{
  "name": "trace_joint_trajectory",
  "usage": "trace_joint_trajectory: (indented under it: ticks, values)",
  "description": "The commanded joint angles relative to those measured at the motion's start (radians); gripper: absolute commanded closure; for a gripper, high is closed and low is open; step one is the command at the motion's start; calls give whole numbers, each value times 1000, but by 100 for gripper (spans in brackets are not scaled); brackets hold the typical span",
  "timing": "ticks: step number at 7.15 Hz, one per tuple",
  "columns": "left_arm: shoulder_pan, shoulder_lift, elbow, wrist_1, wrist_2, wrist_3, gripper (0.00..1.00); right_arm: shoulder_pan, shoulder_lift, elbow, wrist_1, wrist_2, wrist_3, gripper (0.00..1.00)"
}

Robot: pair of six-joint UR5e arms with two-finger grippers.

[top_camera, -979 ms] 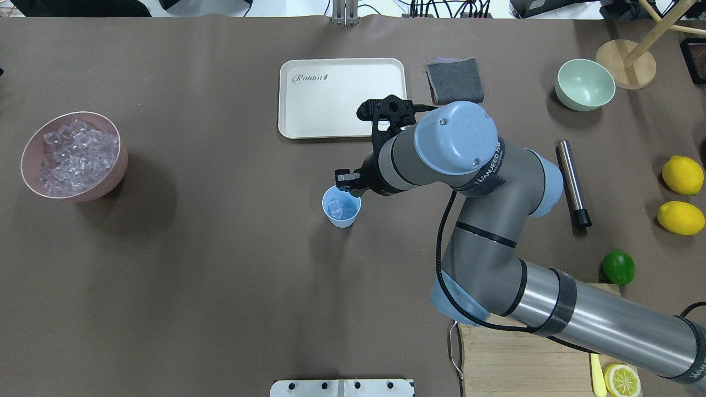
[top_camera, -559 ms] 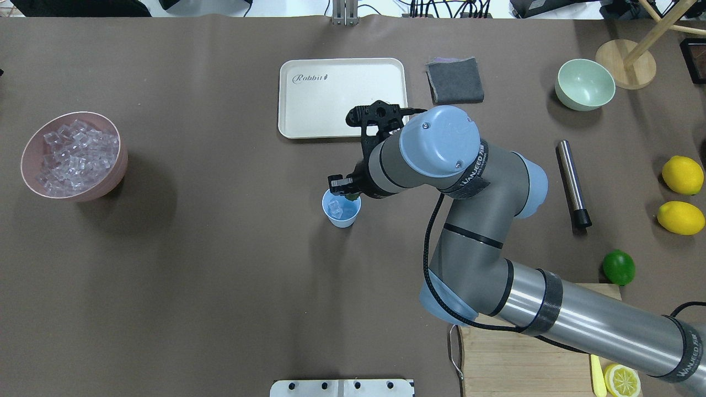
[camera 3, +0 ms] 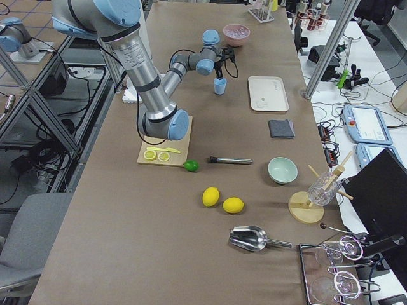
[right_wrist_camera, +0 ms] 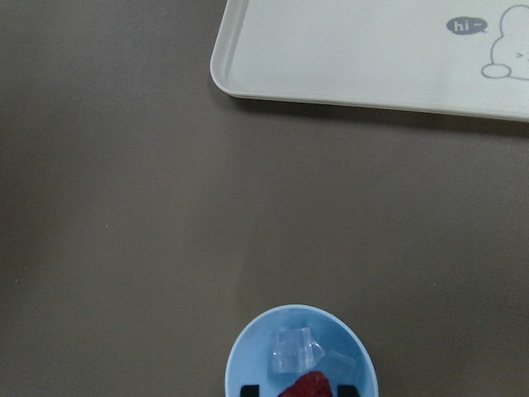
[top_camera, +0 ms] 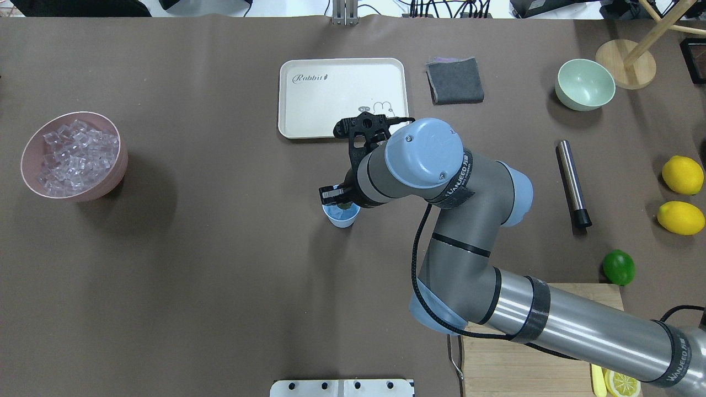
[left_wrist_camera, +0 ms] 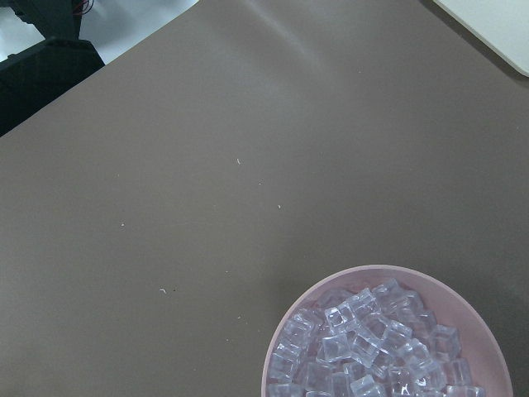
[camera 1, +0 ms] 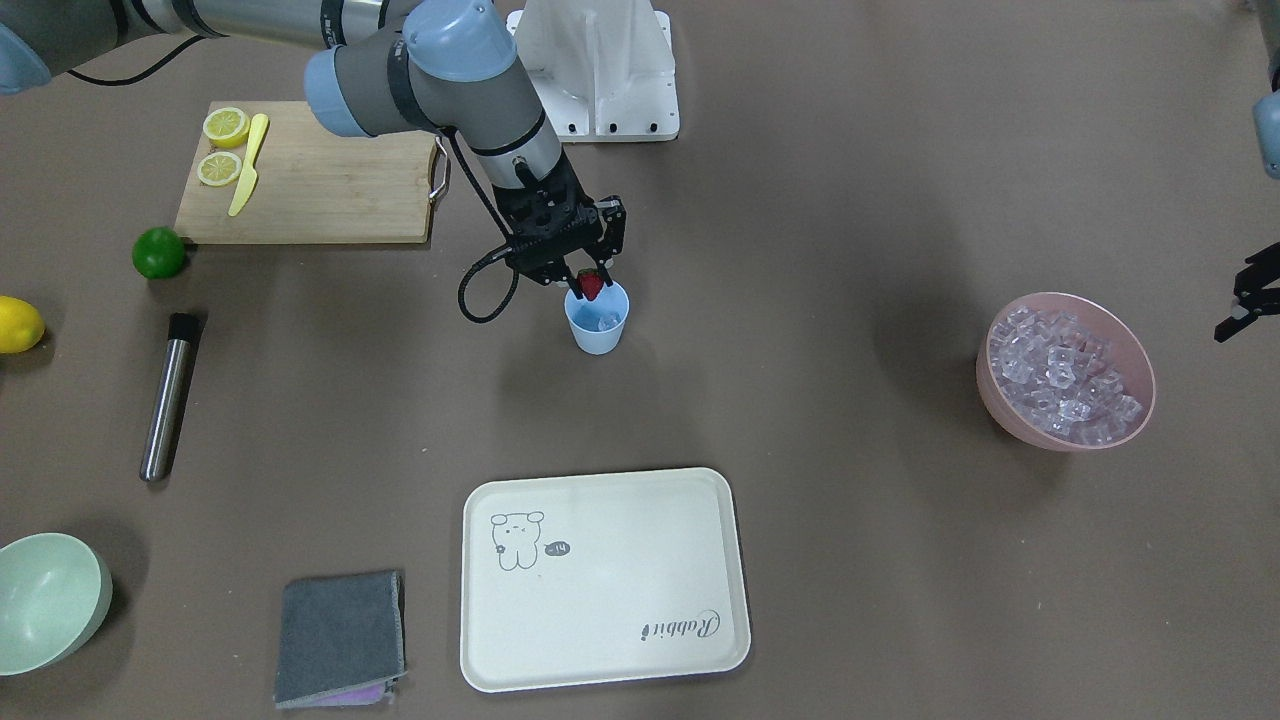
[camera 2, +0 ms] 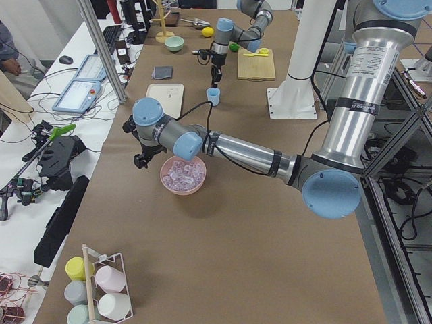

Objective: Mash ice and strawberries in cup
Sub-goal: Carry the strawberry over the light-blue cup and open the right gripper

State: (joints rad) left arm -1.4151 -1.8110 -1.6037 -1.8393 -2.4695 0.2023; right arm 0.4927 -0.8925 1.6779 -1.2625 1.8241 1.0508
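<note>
The light blue cup [camera 1: 597, 330] stands mid-table with a few clear ice cubes [right_wrist_camera: 293, 349] inside. My right gripper [camera 1: 590, 280] is shut on the small red strawberry [camera 1: 592, 286] and holds it just over the cup's mouth; the right wrist view shows the strawberry [right_wrist_camera: 306, 386] between the fingertips above the cup [right_wrist_camera: 248, 356]. In the overhead view the right gripper [top_camera: 338, 199] covers the far edge of the cup [top_camera: 341, 219]. The pink bowl [top_camera: 118, 165] full of ice [top_camera: 74, 157] sits far left. My left gripper [camera 1: 1232, 310] hangs open and empty beside it.
A cream tray [top_camera: 320, 105] lies beyond the cup. A steel cylinder [top_camera: 572, 182], a green lime [top_camera: 618, 267], two lemons [top_camera: 682, 175], a pale green bowl [top_camera: 584, 84] and a grey cloth [top_camera: 455, 81] are on the right. A cutting board [camera 1: 320, 180] holds lemon slices.
My right arm has moved left in the overhead view, carrying the strawberry from beside the cup's rim to over its mouth. The left arm has not visibly moved.
</note>
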Motion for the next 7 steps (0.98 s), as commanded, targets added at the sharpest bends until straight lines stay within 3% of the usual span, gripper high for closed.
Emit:
trace_joint_trajectory:
  ticks: [1,2,3,7]
  values:
    - [-2,12,-4,-1,0,0,3,-11,4,-12,2,-6,-14,63]
    - [-2,13,-2,-2,0,0,3,-11,7,-14,2,-8,-37,28]
    - [-2,13,-2,-2,0,0,3,-11,7,-18,2,-8,-40,1]
    - [-11,13,-4,-29,1,2,3,30,1,9,2,12,-40,0]
